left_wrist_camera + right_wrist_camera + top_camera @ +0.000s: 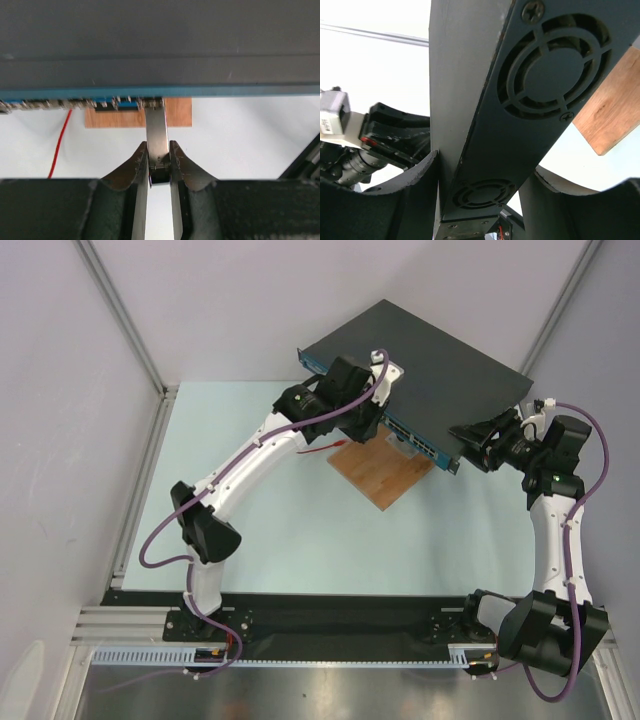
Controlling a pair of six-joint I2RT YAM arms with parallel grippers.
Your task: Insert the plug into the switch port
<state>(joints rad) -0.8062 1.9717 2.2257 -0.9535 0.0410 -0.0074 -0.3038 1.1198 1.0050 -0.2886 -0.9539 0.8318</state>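
stage: late | left gripper (159, 167) pinches plug (157, 127), tip at port row (100, 103) of switch (160, 45) | right gripper (480, 182) clamps switch end | remaining: probably full seating

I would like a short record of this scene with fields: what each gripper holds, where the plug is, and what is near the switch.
left gripper: shut on the plug
plug: tip at the port row of the blue front strip; fully seated or not, cannot tell
right gripper: clamps the switch at its vented side
wooden board: shows from under the switch's front
red wire: beside the board
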